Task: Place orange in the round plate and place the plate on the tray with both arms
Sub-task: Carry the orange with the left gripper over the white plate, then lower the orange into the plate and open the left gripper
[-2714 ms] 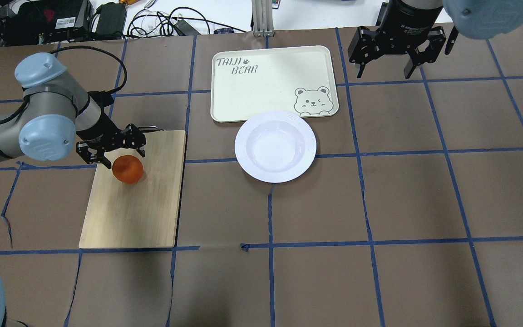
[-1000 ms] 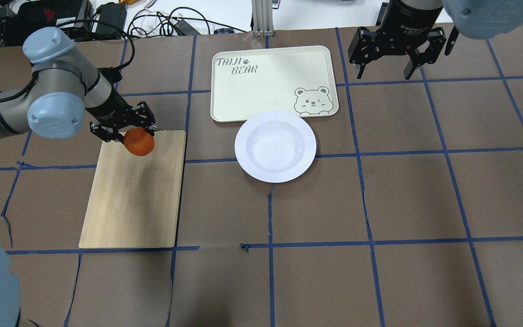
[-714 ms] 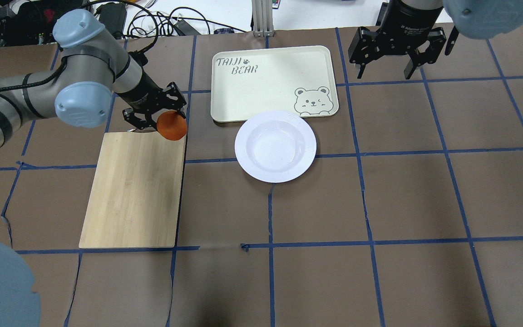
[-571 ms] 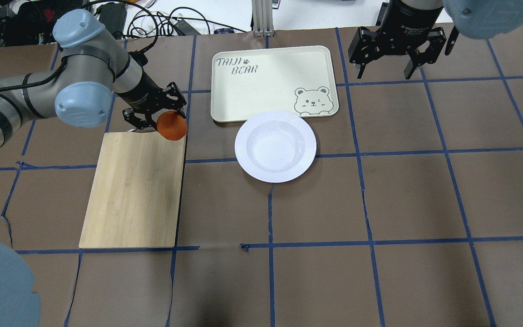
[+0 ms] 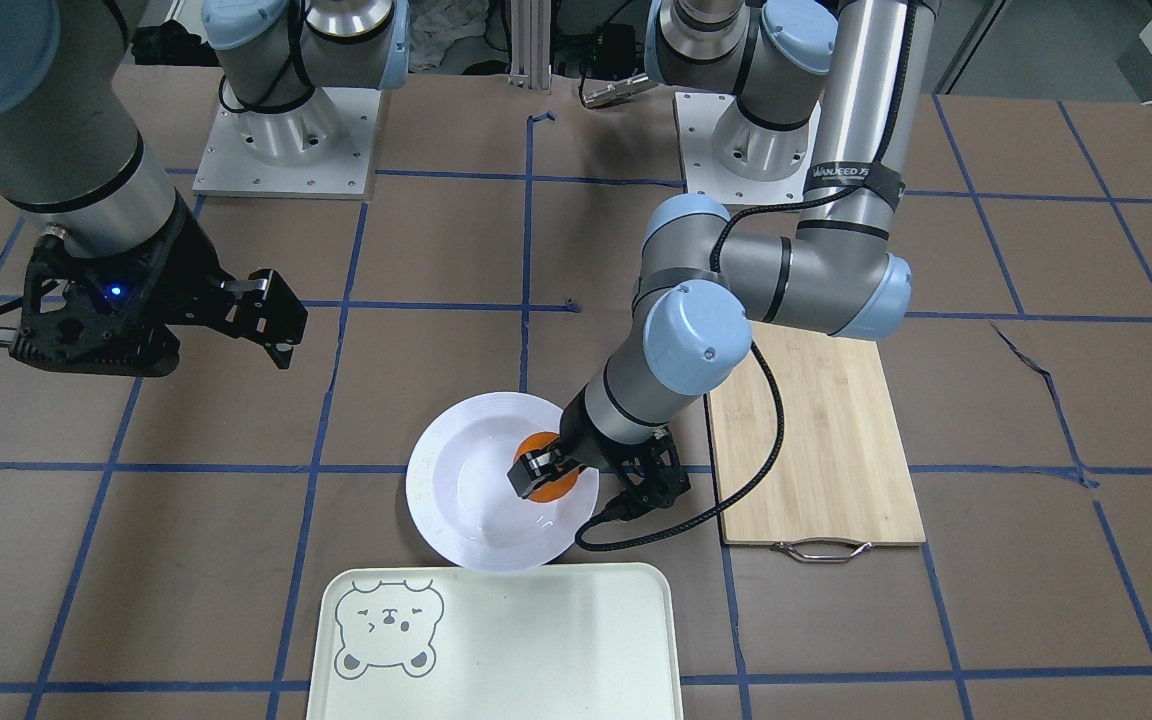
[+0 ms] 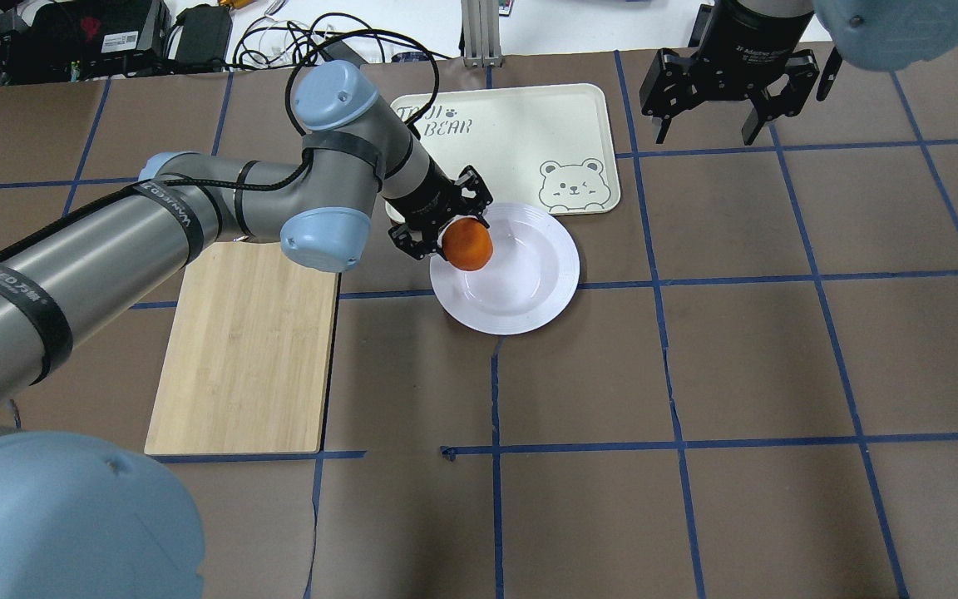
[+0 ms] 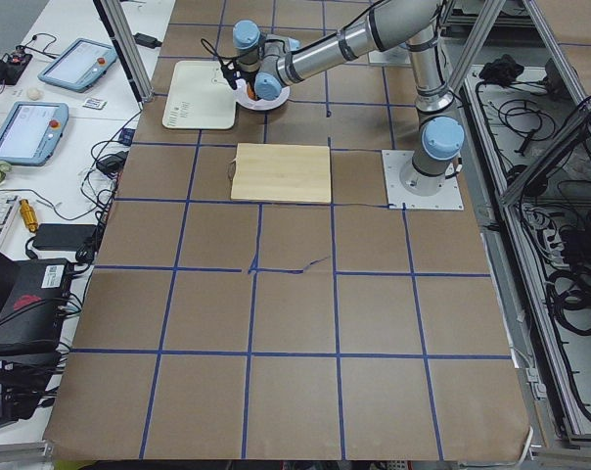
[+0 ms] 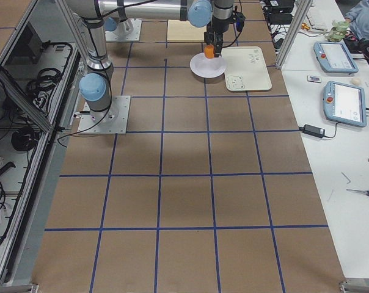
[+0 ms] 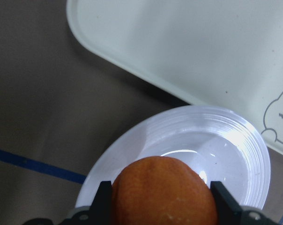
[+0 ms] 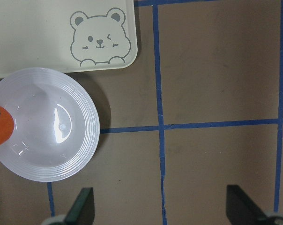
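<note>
My left gripper (image 6: 464,241) is shut on the orange (image 6: 467,245) and holds it over the left part of the round plate (image 6: 533,287), slightly above the sunken centre. In the left wrist view the orange (image 9: 165,192) sits between the black fingers (image 9: 103,202), with the plate (image 9: 226,140) below. The cream tray (image 6: 512,133) with the bear face lies just behind the plate, nearly touching it. My right gripper (image 6: 706,131) hangs open and empty beyond the tray's right end. Its wrist view shows the plate (image 10: 52,140) and the orange (image 10: 0,127) at the left edge.
A bamboo cutting board (image 6: 246,349) with a metal handle lies left of the plate, with nothing on it. The left arm's cable (image 5: 676,520) loops down beside the plate. Cables and electronics (image 6: 113,33) sit past the table's far edge.
The left arm lifted the orange off the cutting board and carried it rightward, from the board's far edge to above the plate. The right arm has not moved.
</note>
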